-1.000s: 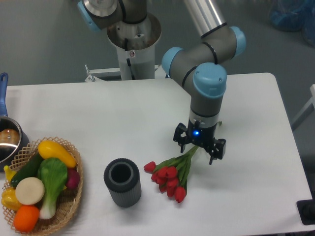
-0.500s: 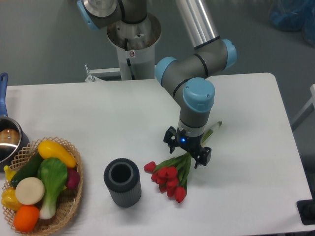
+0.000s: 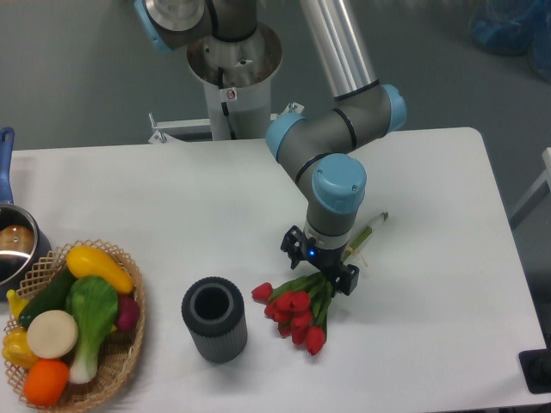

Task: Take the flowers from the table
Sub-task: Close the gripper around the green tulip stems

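Low over the middle of the desk (image 3: 430,172), the gripper (image 3: 319,268) points straight down with its two dark fingers spread, one on each side of the green stems of the flowers (image 3: 297,308), and a small blue light glows on its body. It straddles the stems without pinching them, as far as the view shows, and the bunch lies flat on the white desk. Red tulip buds cluster just below and to the left of the gripper, while the cut stem ends stick out to the upper right, past the arm's wrist. Just beside the buds, to the left, a grey ribbed cup (image 3: 214,319) stands upright with its opening up, apart from the flowers. Well to the left, at the desk's edge, a wicker basket (image 3: 129,348) holds colourful toy vegetables. Above it, at the far left, part of a pot (image 3: 15,249) with a blue handle shows.
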Available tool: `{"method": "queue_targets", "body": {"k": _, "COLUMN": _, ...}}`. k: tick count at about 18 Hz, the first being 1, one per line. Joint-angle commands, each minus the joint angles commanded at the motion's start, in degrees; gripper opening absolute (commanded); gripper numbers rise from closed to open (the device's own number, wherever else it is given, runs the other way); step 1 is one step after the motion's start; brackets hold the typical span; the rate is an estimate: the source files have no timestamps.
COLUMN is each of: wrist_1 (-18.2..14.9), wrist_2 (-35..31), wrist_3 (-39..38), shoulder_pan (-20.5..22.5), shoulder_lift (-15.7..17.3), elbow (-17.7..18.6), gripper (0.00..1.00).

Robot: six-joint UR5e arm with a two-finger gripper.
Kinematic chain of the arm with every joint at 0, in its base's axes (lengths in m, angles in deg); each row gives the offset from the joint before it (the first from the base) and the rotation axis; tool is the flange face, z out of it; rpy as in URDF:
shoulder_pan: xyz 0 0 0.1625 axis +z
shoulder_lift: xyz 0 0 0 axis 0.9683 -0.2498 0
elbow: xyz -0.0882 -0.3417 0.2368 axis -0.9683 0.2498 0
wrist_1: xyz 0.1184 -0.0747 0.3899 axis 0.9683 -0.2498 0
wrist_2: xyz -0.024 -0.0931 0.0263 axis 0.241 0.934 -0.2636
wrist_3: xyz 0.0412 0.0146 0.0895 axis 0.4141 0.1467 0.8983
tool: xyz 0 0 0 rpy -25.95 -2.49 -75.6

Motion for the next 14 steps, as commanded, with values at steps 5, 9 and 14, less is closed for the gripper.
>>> {"method": "queue_targets", "body": {"k": 5, "wrist_1": 0.09, "wrist_2": 0.09, "wrist_3": -0.17, "shoulder_pan": 0.0, "shoulder_lift": 0.09, "elbow": -0.26, "gripper": 0.51}}
{"method": "queue_targets", "body": {"k": 9, "wrist_1": 0.0, "wrist_2": 0.35, "wrist_3": -0.35, "shoulder_pan": 0.09, "shoulder_lift": 0.26, "elbow": -0.62, "gripper": 0.36}}
{"method": "queue_targets", "body": {"k": 14, "wrist_1": 0.17, "wrist_2": 0.44, "wrist_3": -0.88, "shoulder_pan": 0.09, "shoulder_lift": 0.61, "elbow": -1.06, "gripper": 0.33}}
